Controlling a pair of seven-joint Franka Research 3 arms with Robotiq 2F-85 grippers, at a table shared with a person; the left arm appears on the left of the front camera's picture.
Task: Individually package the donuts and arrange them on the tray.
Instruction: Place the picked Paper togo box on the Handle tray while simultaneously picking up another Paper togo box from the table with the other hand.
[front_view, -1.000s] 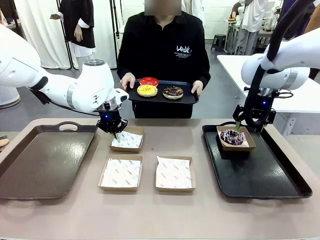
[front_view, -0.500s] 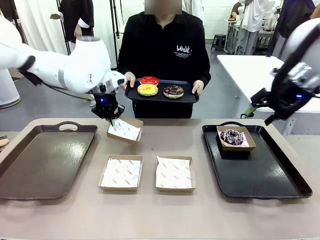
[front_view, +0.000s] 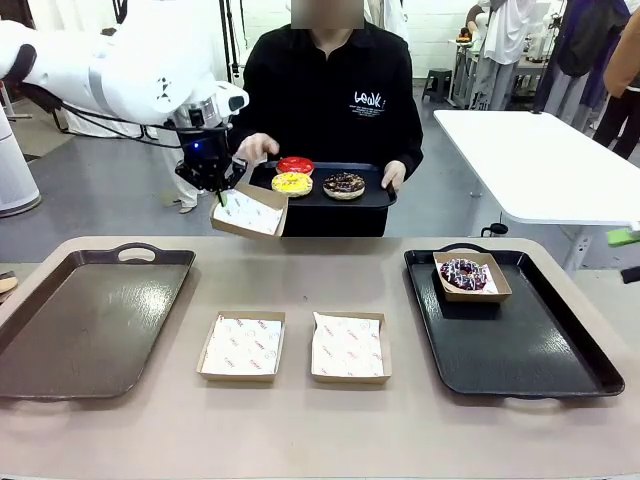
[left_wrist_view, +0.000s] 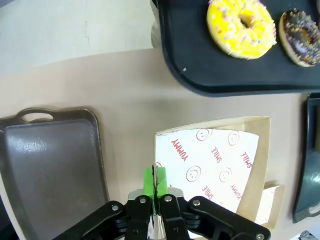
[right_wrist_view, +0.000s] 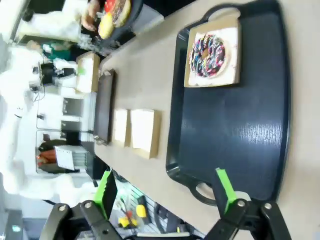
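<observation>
Cardboard box (front_view: 248, 212), paper-lined, hangs pinched by its rim in the left hand (front_view: 220, 193), beside the person's tray (front_view: 320, 201) of three donuts (front_view: 292, 184). A sprinkled donut (front_view: 463, 273) sits boxed on the black tray (front_view: 520, 350). The right hand (right_wrist_view: 165, 187) gapes empty. Glazed donuts look soft and sticky, so they are best held by the sides.

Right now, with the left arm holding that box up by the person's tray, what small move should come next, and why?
Probably bring the box level beside the person's tray and hold it there. The left jaws are shut on its rim; it hangs tilted and empty, and the yellow donut lies nearest, ready for the person to place in.
</observation>
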